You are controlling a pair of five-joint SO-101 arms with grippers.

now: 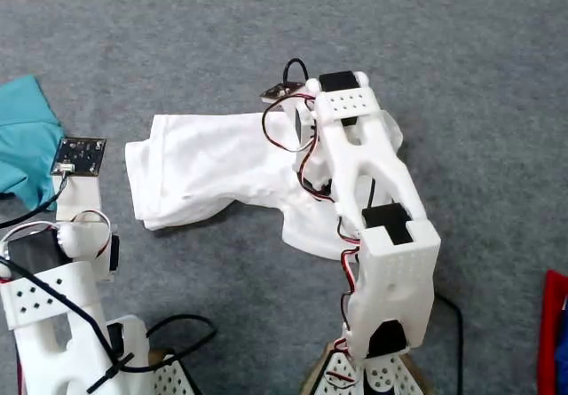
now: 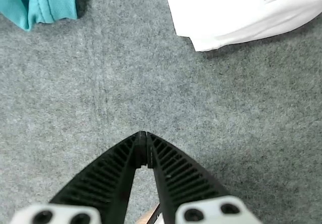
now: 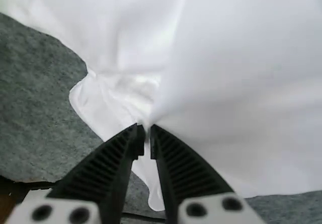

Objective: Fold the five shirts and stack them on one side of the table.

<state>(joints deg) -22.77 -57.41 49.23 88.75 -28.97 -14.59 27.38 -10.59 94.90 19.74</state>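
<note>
From the high view I see the white shirt (image 1: 204, 169) lying crumpled and partly spread near the middle of the grey tabletop (image 1: 479, 75), with my right arm (image 1: 364, 182) stretched out over its right part. That view hides the fingers under the arm. The right wrist view supplies them: the right gripper (image 3: 146, 132) is clamped on a fold of the white cloth, jaws together with fabric pinched at the tips.

The left wrist view gives me the left gripper (image 2: 146, 146), jaws closed on nothing, above bare tabletop. The white shirt's edge is ahead of it on one side and the teal shirt (image 1: 22, 142) on the other, both apart from the tips.

Counting from above: two arms, one white shirt, one teal shirt at the left edge of the tabletop, and at the right edge a strip of red cloth (image 1: 552, 319) with some blue beside it. I cannot tell how many garments that is.
</note>
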